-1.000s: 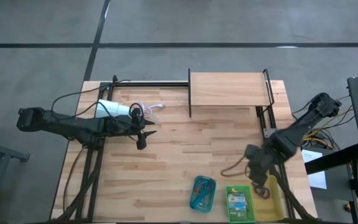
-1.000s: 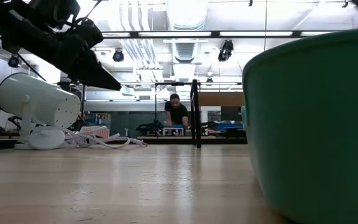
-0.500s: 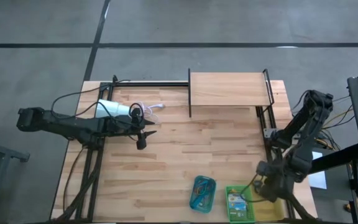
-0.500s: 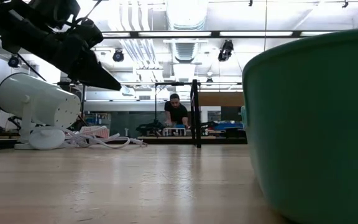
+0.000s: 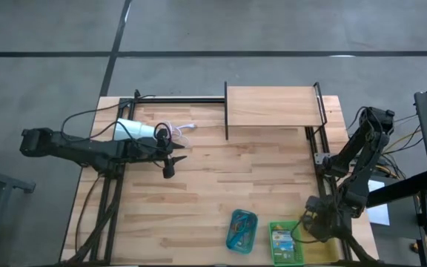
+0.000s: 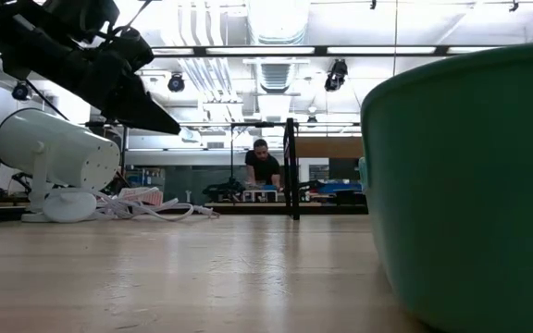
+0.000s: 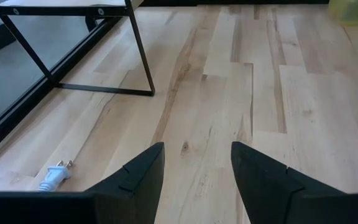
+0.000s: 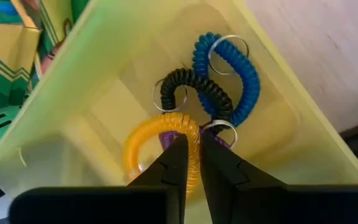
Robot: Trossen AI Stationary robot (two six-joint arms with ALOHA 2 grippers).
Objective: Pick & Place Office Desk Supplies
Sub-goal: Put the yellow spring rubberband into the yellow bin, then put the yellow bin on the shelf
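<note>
My right gripper (image 5: 313, 225) (image 8: 193, 146) reaches down into the yellow tray (image 8: 73, 118) at the table's near right corner and is shut on the orange loop (image 8: 146, 142). Blue (image 8: 241, 81) and black (image 8: 197, 88) coiled loops lie on the tray's floor; a purple loop (image 8: 224, 138) shows under the orange one. A yellow-and-green crayon box (image 5: 282, 239) (image 8: 2, 74) lies in the green tray (image 5: 286, 256) beside it. My left gripper (image 5: 170, 162) (image 7: 196, 163) waits open above the table near the white lamp (image 5: 134, 129). My right gripper pinches the orange loop between its two fingers at the arc nearest them (image 8: 193, 132), coming from above and pointing down into the yellow tray. The rest of the loop (image 8: 135, 149) lies on the tray floor, over the purple loop.
A teal tray (image 5: 242, 230) (image 6: 470, 185) holding small items sits left of the green one. A raised wooden shelf (image 5: 273, 104) on black legs stands at the far edge. The lamp's cord and plug (image 7: 53, 177) lie on the wood near my left gripper. A person (image 6: 263, 166) is in the room beyond.
My right gripper has moved from the bare wood toward the table's near right corner and down into the yellow tray.
</note>
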